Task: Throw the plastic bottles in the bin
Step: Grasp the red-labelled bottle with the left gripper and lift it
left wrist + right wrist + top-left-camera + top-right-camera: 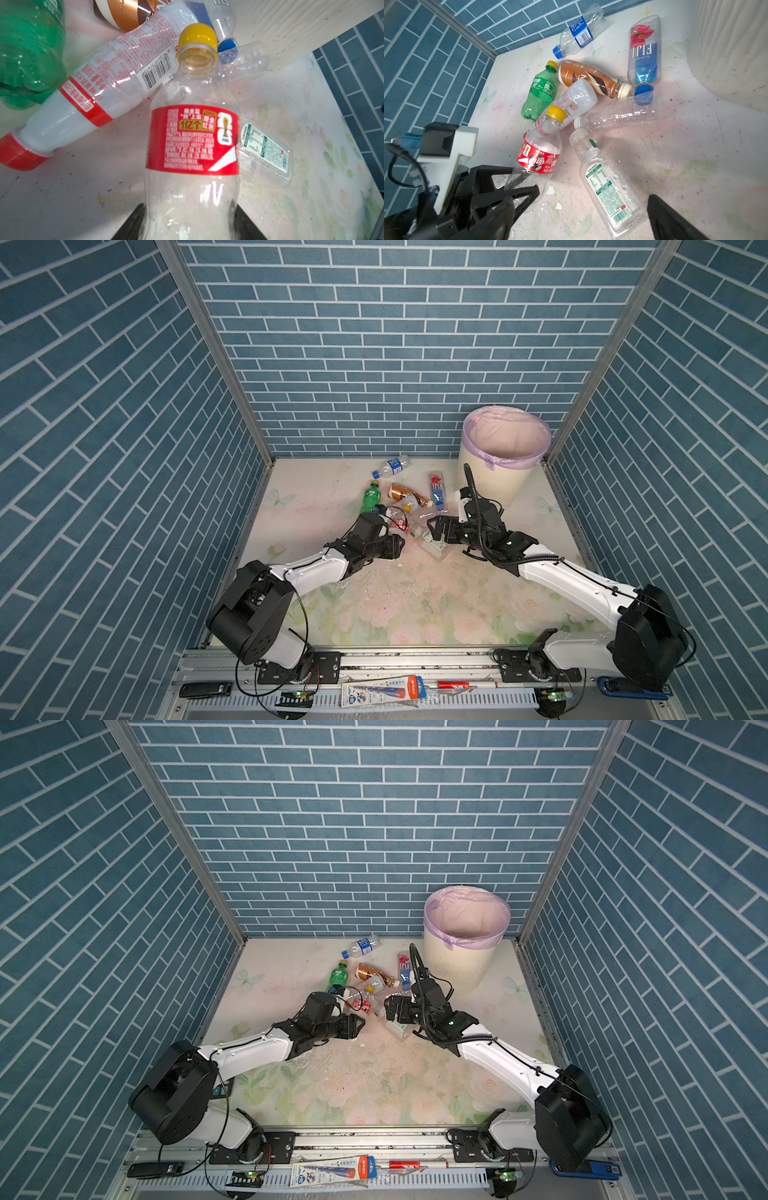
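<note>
Since the left gripper (190, 223) jaws pinch the red-label bottle (193, 137) low at its base, lift straight up first: the cap end sits against the white bottle (99, 83). Then swing to the bin (490, 485), right of centre in a top view. Right gripper (436, 529) jaws are spread and empty, and probably in the path, so move it aside.

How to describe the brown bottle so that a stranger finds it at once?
Start at the cream bin in the back right corner and look left. Between the green bottle and the Fiji bottle lies the only brown bottle, with a cream cap.
</note>
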Robot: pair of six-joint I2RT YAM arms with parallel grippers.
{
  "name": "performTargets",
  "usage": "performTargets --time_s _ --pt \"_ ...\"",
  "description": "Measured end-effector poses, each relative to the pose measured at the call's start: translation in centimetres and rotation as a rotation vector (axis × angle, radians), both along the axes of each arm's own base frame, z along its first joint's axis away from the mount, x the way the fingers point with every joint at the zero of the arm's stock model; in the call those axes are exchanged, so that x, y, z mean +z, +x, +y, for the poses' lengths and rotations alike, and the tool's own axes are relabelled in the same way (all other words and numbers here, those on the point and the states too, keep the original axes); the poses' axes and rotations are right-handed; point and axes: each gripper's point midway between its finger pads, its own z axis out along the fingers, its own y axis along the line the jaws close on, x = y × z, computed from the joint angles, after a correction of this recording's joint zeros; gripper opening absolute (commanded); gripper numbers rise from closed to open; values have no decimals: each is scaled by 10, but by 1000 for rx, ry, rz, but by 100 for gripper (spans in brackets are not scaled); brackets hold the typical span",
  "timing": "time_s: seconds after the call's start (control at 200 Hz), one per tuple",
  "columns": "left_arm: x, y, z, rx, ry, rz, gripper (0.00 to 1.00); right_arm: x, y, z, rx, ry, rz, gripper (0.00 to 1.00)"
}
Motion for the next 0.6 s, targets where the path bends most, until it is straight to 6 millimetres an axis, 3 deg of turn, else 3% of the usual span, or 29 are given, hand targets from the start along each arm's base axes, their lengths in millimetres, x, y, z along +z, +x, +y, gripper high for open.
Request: performTargets --time_s 0.26,0.43,0.6 --pt "25 -9 -2 -26 -76 -61 57 20 10 8 -14 95 -14 99" --pt "49 -14 -15 -70 -135 -121 57 44 25 25 4 159 -36 97" --pt "68 -24 -29 -121 -171 -170 57 56 34 43 33 215 -34 91"
